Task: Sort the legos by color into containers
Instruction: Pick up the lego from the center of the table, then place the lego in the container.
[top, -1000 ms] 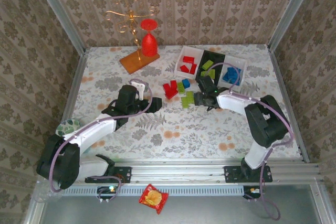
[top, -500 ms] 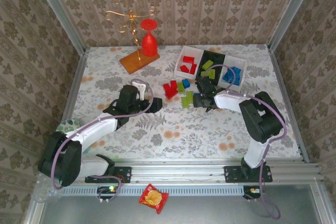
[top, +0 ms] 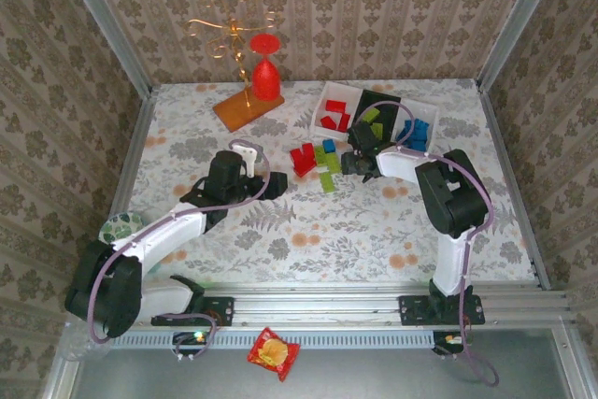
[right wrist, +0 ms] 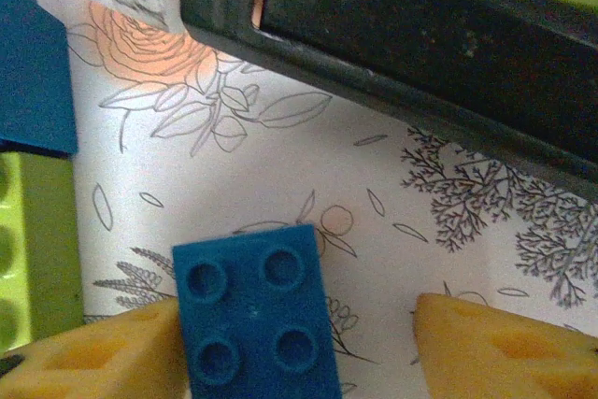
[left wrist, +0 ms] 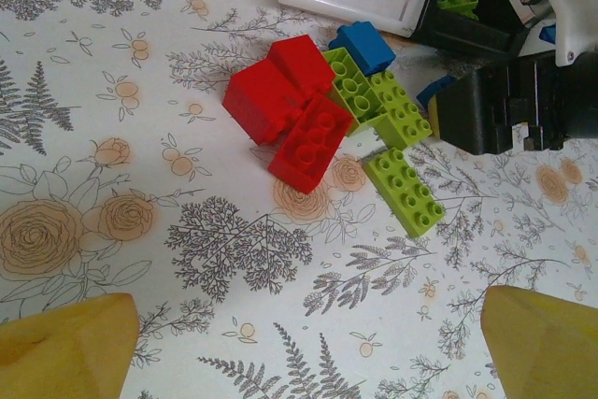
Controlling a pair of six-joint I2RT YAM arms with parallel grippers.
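Over the worktop now: boxed in at 9, 12 and 3 o'clock by patterned walls, railed off at 6 o'clock. Broadest run of floral cloth toward 6 o'clock between the two arms, another stretch out toward 9. Tighter going at 1 o'clock: the containers, three trays side by side in a row near the far edge. First white tray holding red bricks, black tray holding lime green bricks, second white tray holding blue bricks. Up at 11 o'clock, a wooden board with a gold wire stand and a red wine glass, foot up. Loose legos bunched just off the first white tray's 7 o'clock corner. From the left wrist: red ones heaped together, lime ones touching them at 3 o'clock, one lime brick lying apart at 5 o'clock, a blue one right beside the tray corner. Left end effector near the pile's 8 o'clock, jaws spread wide, yellow pads well apart over bare cloth. Right end effector at the pile's 3 o'clock, close under the black tray's near wall. Down low there around a blue brick, jaws parted: pad at the brick's 9 o'clock against it, pad at 3 o'clock short of it with cloth showing between. Not clamped yet.
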